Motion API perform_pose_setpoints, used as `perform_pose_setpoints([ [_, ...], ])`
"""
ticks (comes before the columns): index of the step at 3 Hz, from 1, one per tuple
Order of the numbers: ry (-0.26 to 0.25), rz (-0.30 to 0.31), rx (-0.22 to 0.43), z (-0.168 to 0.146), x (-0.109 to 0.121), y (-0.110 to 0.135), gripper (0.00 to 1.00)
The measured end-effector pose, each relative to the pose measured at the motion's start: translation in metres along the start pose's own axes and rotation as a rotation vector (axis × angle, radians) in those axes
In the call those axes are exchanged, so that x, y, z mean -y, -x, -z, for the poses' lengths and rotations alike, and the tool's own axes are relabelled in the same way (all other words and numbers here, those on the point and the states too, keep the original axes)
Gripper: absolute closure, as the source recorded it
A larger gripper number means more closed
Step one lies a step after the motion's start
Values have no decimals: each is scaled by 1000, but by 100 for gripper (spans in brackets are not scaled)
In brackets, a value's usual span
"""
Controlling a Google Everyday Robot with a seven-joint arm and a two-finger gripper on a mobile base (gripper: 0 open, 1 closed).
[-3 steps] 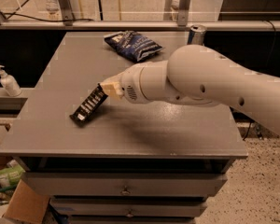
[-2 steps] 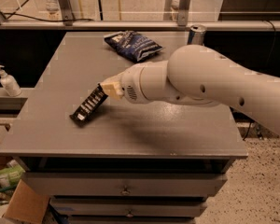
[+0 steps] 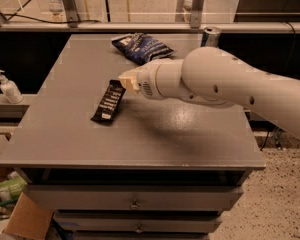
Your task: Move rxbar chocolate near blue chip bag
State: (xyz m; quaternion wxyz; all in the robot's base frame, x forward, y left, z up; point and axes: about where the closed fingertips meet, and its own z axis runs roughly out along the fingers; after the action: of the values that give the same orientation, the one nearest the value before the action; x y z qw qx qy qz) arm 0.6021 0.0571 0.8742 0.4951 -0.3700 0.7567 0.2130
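Drawers [image 3: 135, 199]: nearest you, under the table's front edge, two small knobs showing.
Table [image 3: 155, 139]: a grey top; everything below sits on it unless noted.
Rxbar chocolate [image 3: 108, 101]: you'll find it held up by its far end over the left-centre of the top, long axis running near to far and leaning slightly right, well apart from the bag.
Gripper [image 3: 126, 80]: at the bar's far end, its pale tip closed on the wrapper.
Arm [image 3: 225, 86]: a white body reaching in from your right.
Soap bottle [image 3: 9, 88]: off the table, on the left ledge.
Blue chip bag [image 3: 142, 47]: crumpled, at the far centre of the top.
Drink can [image 3: 210, 36]: upright at the far right, just beyond the arm.
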Motion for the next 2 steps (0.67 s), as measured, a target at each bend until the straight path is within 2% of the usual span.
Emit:
perform_pose_setpoints([
  [2,-202,-4,15,-3,97,-3,100],
])
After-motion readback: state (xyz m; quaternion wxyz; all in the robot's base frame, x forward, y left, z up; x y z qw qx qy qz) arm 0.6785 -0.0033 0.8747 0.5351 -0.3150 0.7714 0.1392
